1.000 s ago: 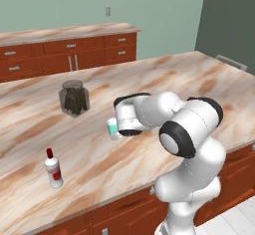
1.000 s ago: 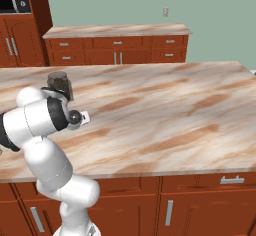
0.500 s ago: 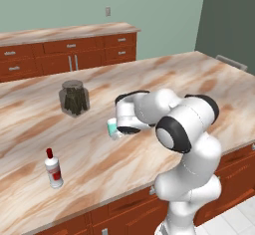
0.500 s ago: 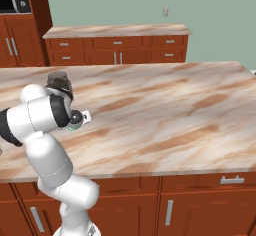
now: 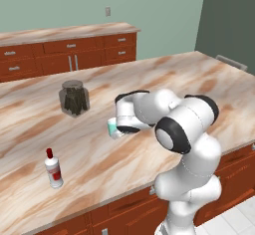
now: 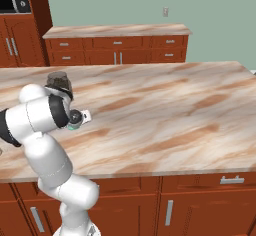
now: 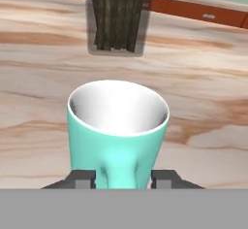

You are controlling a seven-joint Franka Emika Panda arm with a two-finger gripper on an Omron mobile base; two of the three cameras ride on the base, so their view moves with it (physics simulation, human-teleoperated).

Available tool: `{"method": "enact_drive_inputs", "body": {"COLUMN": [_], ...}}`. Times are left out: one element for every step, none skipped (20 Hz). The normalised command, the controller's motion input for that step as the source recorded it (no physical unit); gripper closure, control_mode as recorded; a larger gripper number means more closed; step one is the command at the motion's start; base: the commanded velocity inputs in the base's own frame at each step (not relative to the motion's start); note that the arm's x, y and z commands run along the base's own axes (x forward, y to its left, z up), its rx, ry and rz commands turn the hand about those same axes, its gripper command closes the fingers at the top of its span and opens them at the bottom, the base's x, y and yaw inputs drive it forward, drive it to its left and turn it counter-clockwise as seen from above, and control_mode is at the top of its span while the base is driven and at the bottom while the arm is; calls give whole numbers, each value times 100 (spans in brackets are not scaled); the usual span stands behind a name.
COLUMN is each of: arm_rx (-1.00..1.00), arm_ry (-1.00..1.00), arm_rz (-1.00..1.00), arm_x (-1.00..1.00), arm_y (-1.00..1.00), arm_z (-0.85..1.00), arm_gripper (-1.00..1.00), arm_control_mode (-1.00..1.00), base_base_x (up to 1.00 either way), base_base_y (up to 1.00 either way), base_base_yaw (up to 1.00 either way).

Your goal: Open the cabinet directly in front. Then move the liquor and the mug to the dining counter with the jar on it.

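Counter [image 5: 209, 87] first: the wide beige-and-brown veined marble dining top over reddish-brown drawers carries everything you need to track. Towards its far left stands the squat clear glass jar with dark contents and a dark lid [image 5: 74, 98]; at the near left edge stands the small white bottle of liquor with its red cap [image 5: 53, 168], well apart from the jar and already delivered. Between them, nearer the middle, the small teal ceramic mug [image 5: 113, 128] sits upright on the marble, just in front of the jar as the hand view shows it.

What has changed for you: over the last second the arm has barely shifted, but the gripper [image 7: 124, 178] has begun to let go. A moment ago it was clamped; now the jaws are parting.

In the hand view the two dark fingertips [image 7: 81, 179] flank the handle of the mug on either side, close against its wall. You cannot tell from these pictures whether they are touching it or are just clear. Treat the release as under way, not finished.

By my reading both items now rest on the right counter, so the task is nearly done; lift away gently so the mug does not tip.
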Motion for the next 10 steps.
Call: {"method": "enact_drive_inputs", "body": {"arm_rx": [4,8,9,9,8,8,10,13,14,15], "arm_ry": [0,0,0,0,0,0,0,0,0,0], "arm_rz": [-5,-5,-5,-6,-7,-7,-8,-8,-7,-7], "arm_x": [0,0,0,0,0,0,-2,-13,-21,-24], "arm_y": [0,0,0,0,0,0,0,0,0,0], "arm_z": [43,67,85,100,100,100,100,100,100,100], "arm_gripper": [-100,-100,-100,-100,-100,-100,-100,-100,-100,-100], "arm_control_mode": [-100,-100,-100,-100,-100,-100,-100,-100,-100,-100], "base_base_x": [0,0,0,0,0,0,0,0,0,0], "base_base_y": [0,0,0,0,0,0,0,0,0,0], "base_base_yaw": [0,0,0,0,0,0,0,0,0,0]}}
